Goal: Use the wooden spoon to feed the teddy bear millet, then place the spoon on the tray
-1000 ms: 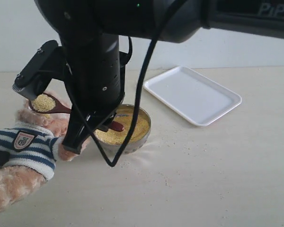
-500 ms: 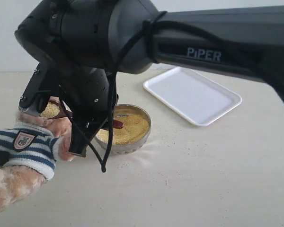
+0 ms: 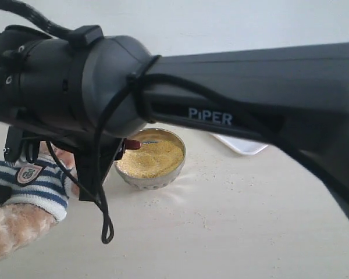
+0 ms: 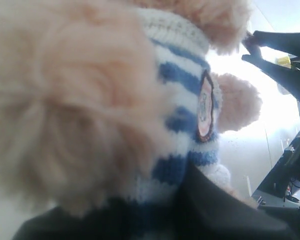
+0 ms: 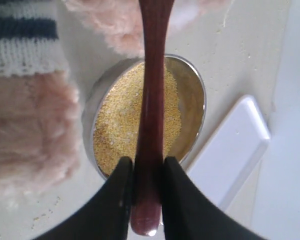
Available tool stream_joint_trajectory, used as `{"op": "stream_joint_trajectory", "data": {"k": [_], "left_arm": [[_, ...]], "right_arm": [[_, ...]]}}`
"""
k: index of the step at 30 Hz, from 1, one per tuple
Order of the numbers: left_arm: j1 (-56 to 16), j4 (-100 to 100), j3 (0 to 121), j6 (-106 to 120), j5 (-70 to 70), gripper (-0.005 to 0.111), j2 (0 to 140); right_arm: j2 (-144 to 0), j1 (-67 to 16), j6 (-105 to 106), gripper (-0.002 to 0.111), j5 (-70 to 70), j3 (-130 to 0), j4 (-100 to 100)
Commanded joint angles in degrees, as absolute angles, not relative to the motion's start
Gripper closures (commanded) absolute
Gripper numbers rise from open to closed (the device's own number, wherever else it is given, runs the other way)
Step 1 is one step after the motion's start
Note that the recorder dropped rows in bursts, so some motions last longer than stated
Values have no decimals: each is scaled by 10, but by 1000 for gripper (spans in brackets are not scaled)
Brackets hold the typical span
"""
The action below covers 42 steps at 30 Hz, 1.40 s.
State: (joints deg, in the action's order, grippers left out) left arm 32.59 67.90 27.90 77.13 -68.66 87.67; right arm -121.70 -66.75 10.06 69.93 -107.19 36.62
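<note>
Exterior view, right arm [image 3: 250, 110]: most of the frame is filled by the black arm, which is reached across toward the bear's side so that the spoon can be brought to its face.
Table [image 3: 232, 232]: a pale top on which everything is stood; loose grains are scattered near the bowl.
Teddy bear [image 3: 29, 186]: it is placed at the left edge, just beside the bowl, with its striped shirt turned outward; its face is hidden behind the arm.
Tray [image 3: 244, 145]: only a white corner is seen behind the arm, well apart from the bear and left bare for the spoon.
Steel bowl [image 5: 200, 95]: it is set between bear and tray.
Millet [image 5: 115, 125]: the bowl is filled with it in a golden heap.
Wooden spoon [image 5: 153, 90]: it is held above the bowl with its handle running toward the bear; its scoop is out of frame.
Right gripper [image 5: 148, 165]: it is clenched on the spoon's handle near the end, probably for reach.
Left gripper: it is closed on the bear; only a dark shape [image 4: 225, 215] is seen beneath the bear.
</note>
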Motion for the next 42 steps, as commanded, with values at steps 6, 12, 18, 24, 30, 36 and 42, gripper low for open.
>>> {"op": "stream_joint_trajectory", "data": {"k": [6,12,18,24,30,36,42], "left_arm": [[329,685,277,776,-700,100,871],[329,685,277,776,-700,100,871],[329,685,277,776,-700,100,871],[329,685,277,776,-700,100,871],[329,685,277,776,-700,100,871],[329,685,277,776,-700,100,871],[329,685,277,776,-700,100,871]], "right_arm": [[-1217,-693,58,97,700,-1038,469],[-1217,-704,13,97,700,-978,532],[-1217,-713,-21,97,700,-973,588],[-1217,-725,-46,97,700,-973,623],[-1217,-733,-86,97,700,-971,650],[-1208,-732,-89,97,700,-971,646],[-1170,-724,-90,97,700,-971,583]]}}
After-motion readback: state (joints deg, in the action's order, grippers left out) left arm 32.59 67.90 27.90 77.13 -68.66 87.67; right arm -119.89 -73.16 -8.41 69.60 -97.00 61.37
